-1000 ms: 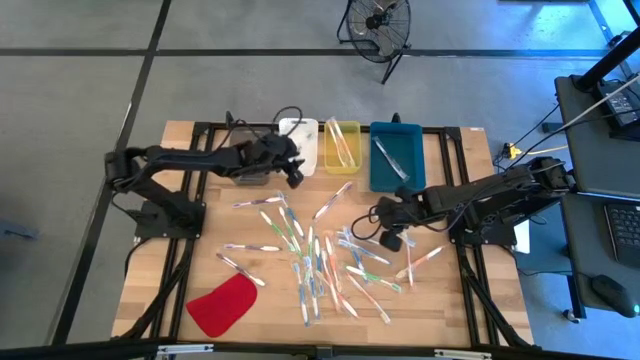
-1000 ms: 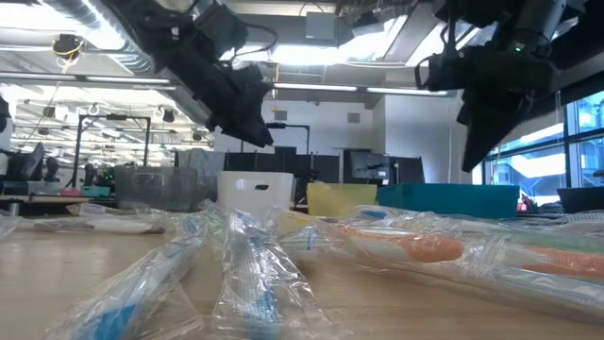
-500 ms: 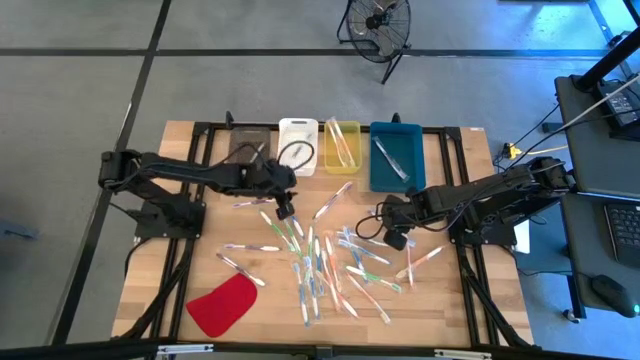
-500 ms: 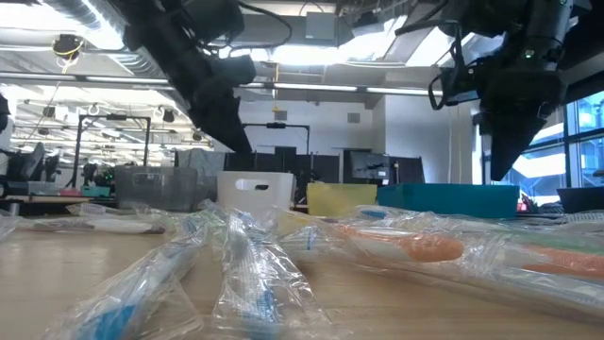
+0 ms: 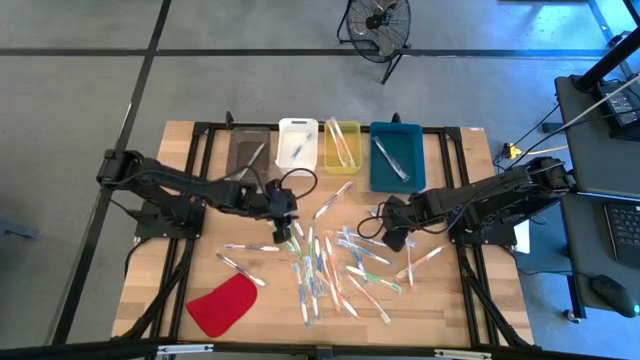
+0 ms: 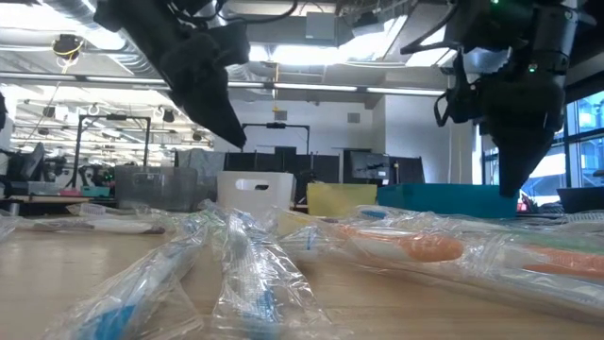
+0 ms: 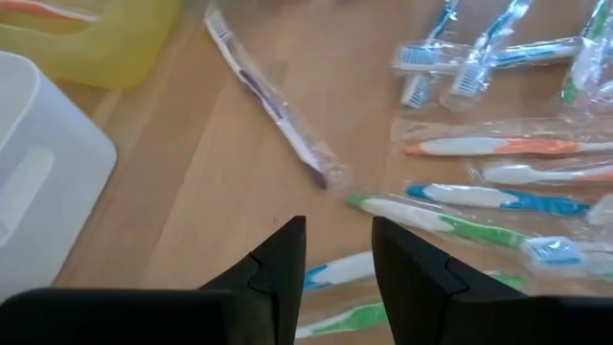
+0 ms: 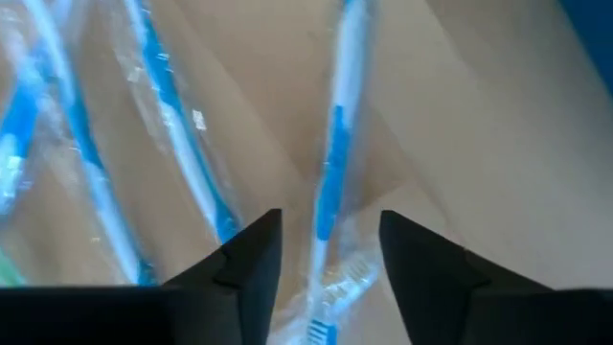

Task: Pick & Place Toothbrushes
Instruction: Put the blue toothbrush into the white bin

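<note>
Many wrapped toothbrushes [image 5: 325, 265] lie flat and scattered over the middle of the wooden table [image 5: 190, 260]. My left gripper [image 5: 283, 228] hovers over the pile's left part, fingers open [image 7: 337, 225] with nothing between them; green and blue toothbrushes [image 7: 450, 225] lie on the wood beneath. My right gripper [image 5: 392, 238] hangs low over the pile's right part, open [image 8: 330, 216]. Its fingers stand on either side of a blue toothbrush [image 8: 332, 144] in a clear wrapper. Whether they touch it, I cannot tell.
Along the far edge stand a clear grey bin [image 5: 248, 152], a white bin [image 5: 297, 128], a yellow bin [image 5: 342, 160] and a blue bin [image 5: 396, 170], each holding a toothbrush or two. A flat red piece [image 5: 222, 305] lies near the front left.
My left gripper has swung from over the white bin at the far edge toward the near edge and down, and now hangs over the toothbrush pile. My right gripper has sunk a little toward the toothbrushes beneath it.
</note>
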`<move>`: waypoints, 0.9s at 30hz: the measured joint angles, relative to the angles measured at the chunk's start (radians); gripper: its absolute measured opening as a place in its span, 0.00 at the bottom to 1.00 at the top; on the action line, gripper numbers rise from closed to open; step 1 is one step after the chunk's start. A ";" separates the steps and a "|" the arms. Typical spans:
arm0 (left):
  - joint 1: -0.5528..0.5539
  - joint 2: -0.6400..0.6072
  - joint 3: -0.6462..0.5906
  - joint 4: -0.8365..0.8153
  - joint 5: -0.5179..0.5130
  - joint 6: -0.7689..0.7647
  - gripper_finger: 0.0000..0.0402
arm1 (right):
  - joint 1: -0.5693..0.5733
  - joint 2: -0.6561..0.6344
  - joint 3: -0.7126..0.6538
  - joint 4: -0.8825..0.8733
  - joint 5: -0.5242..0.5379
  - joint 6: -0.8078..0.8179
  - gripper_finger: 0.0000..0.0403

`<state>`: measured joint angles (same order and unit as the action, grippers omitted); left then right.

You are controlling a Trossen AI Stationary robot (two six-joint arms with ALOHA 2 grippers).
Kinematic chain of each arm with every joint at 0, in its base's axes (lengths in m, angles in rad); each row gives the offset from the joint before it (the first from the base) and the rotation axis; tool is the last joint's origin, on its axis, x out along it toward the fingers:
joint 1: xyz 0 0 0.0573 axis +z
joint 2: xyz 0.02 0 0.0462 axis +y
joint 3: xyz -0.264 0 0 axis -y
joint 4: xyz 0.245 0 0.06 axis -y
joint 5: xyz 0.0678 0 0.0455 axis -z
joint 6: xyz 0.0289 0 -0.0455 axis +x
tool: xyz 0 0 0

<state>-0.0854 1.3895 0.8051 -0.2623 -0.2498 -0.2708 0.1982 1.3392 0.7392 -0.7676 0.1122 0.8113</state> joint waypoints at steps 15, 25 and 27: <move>-0.039 0.001 0.000 0.000 -0.070 -0.031 0.29 | 0.000 0.000 -0.120 0.160 -0.001 -0.014 0.48; -0.039 0.001 0.000 0.000 -0.071 -0.031 0.29 | 0.000 0.005 -0.199 0.244 -0.026 0.021 0.41; -0.039 0.001 0.000 0.000 -0.071 -0.031 0.29 | 0.000 0.005 -0.202 0.247 -0.024 0.038 0.39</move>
<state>-0.1246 1.3903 0.8051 -0.2619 -0.3208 -0.3019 0.1982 1.3441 0.5369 -0.5203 0.0879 0.8494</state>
